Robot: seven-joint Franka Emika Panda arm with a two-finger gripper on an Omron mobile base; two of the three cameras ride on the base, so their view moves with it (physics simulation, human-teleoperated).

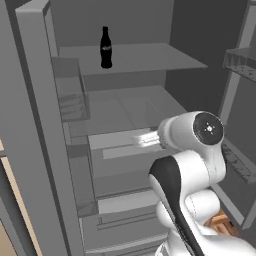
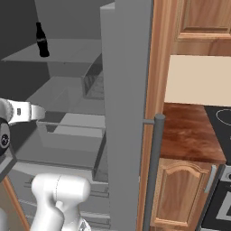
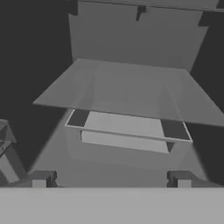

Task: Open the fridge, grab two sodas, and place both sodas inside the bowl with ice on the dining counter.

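The fridge point(image 1: 140, 57) stands open, its grey shelves point(image 3: 131, 92) bare in front of the hand. One soda, a slim black cola bottle point(image 1: 105, 47) point(image 2: 42, 40), stands upright at the front left of the upper shelf. My gripper point(image 3: 111, 179) is open, its fingertips point(image 3: 41, 178) far apart with nothing between them. It reaches into the fridge at the height of the middle shelf, well below and to the right of the bottle. The hand point(image 1: 146, 138) point(image 2: 29, 112) points inward over a low drawer. The bowl with ice and the dining counter are out of view.
The left fridge door point(image 1: 35, 125) with its bins point(image 1: 70, 100) stands close on the left. The right door point(image 2: 126, 90) with its bar handle point(image 2: 155, 167) is on the right. Beyond it are wood cabinets point(image 2: 198, 22), a brown countertop point(image 2: 189, 131) and a stove point(image 2: 221, 117).
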